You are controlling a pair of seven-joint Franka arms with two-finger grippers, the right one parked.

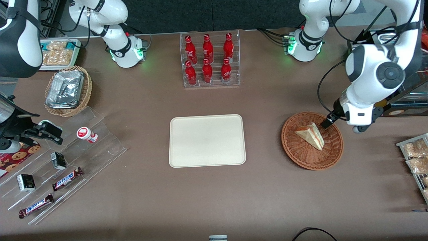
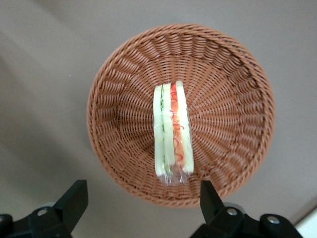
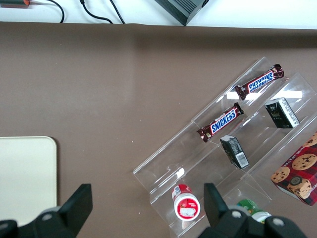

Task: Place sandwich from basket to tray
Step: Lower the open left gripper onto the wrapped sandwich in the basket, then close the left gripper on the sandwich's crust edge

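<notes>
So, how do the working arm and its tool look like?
The working arm has glossy white shells with dark grey round joint caps, and black cables run along it. Its base ring glows green. The tool above the basket is black, with two flat, wedge-shaped fingers and silver screws on the mount.

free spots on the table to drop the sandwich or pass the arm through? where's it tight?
The tray is bare all over. Open tabletop lies between it and the basket, and between it and the bottle rack. The acrylic snack steps crowd the parked arm's end. The gripper hangs over the basket, jaws open, with the sandwich below it.
</notes>
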